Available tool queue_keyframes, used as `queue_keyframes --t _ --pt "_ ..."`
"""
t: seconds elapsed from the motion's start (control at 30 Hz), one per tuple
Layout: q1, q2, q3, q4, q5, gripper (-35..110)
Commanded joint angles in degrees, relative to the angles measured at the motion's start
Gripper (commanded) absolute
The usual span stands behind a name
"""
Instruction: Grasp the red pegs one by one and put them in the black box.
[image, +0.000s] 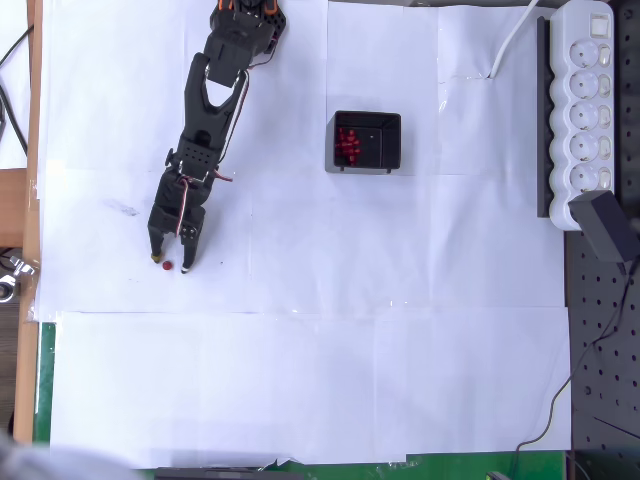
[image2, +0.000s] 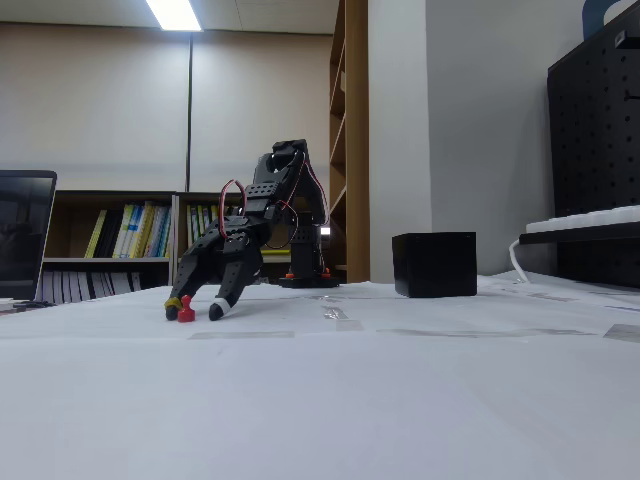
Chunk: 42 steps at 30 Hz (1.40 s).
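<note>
A single red peg (image: 167, 265) (image2: 186, 312) stands on the white paper at the left of the table. My black gripper (image: 171, 263) (image2: 193, 311) is lowered to the table around it, open, with one fingertip on each side of the peg. The black box (image: 366, 142) (image2: 434, 264) sits to the right in the overhead view, well apart from the gripper. Several red pegs (image: 348, 145) lie in the left part of the box.
A white power strip (image: 587, 100) lies along the right edge of the overhead view, with a black pegboard (image: 603, 330) below it. The wooden table edge (image: 33, 200) runs down the left. White paper (image: 300, 380) covers the table.
</note>
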Motion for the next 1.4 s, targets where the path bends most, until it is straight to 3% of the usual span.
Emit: queue_keyframes --t 0.0,0.3,0.6,0.8,0.87,0.97,1.17,1.27,1.37 --pt "1.0 1.1 1.5 -0.4 -0.2 17" --pt "0.8 1.7 2.1 -0.4 -0.5 17" --pt "0.9 1.9 2.1 -1.3 -0.4 0" --pt "0.8 1.3 2.2 0.9 -1.7 0" --pt "0.6 -1.3 4.3 12.0 -3.1 0" --pt "-0.4 -6.0 14.2 39.7 -6.7 0" --pt "-9.1 -26.3 14.3 71.5 -14.6 0" --pt "-18.8 -37.7 15.1 87.0 -19.7 0" --pt "-30.4 -47.0 19.2 96.2 -27.9 0"
